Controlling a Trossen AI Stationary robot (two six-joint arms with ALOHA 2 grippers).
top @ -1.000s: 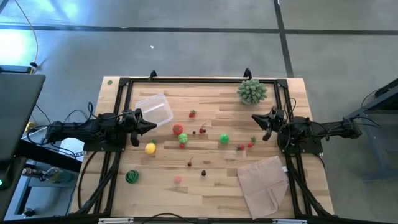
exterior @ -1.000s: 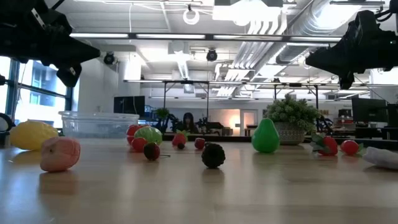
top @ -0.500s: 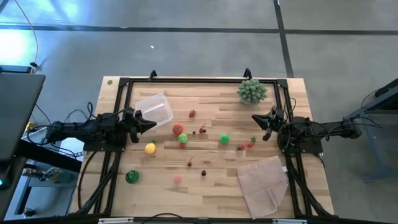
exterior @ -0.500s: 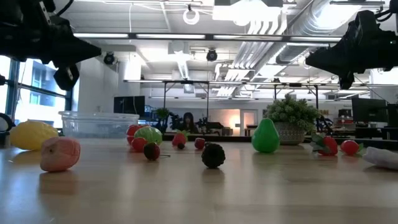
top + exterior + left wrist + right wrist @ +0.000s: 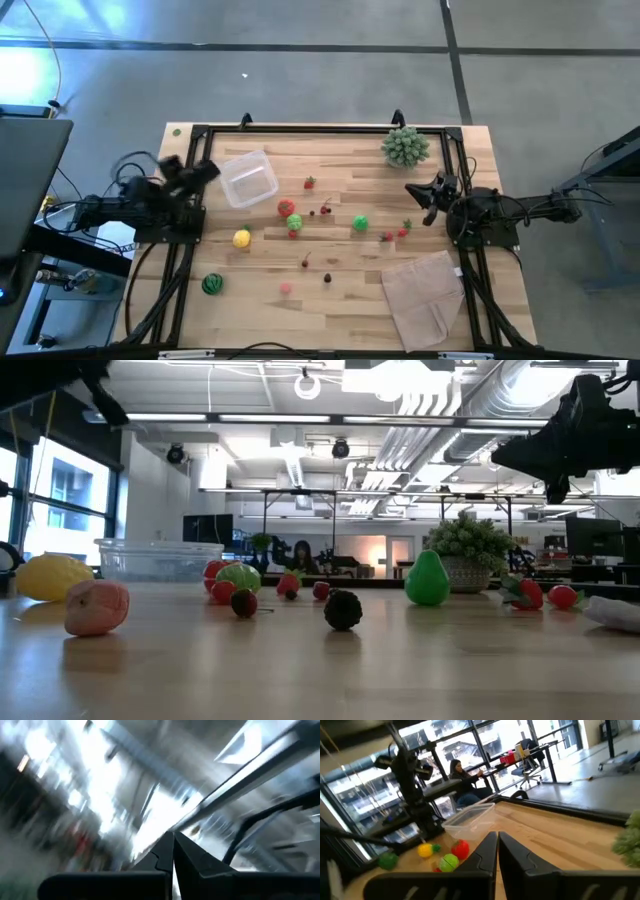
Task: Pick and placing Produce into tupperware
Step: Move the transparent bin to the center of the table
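High view, left gripper [image 5: 205, 168]: left of frame, at the tupperware's [image 5: 248, 179] left edge, jaws pressed together, holding nothing.
High view, right gripper [image 5: 412, 190]: right of centre, jaws pressed together, empty.
High view, produce: lemon [image 5: 241, 238], tomato [image 5: 286, 208], melon ball [image 5: 211, 284] lie on the table [image 5: 340, 300], outside the tub.
Low view: tupperware at left, behind the lemon.
Left wrist view: fingers [image 5: 162, 857] meet at bottom centre.
Right wrist view: fingers [image 5: 487, 851] closed; tub at centre.

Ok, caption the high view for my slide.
Toy produce scattered beside an empty clear tub; left gripper raised near it, right gripper waiting shut.
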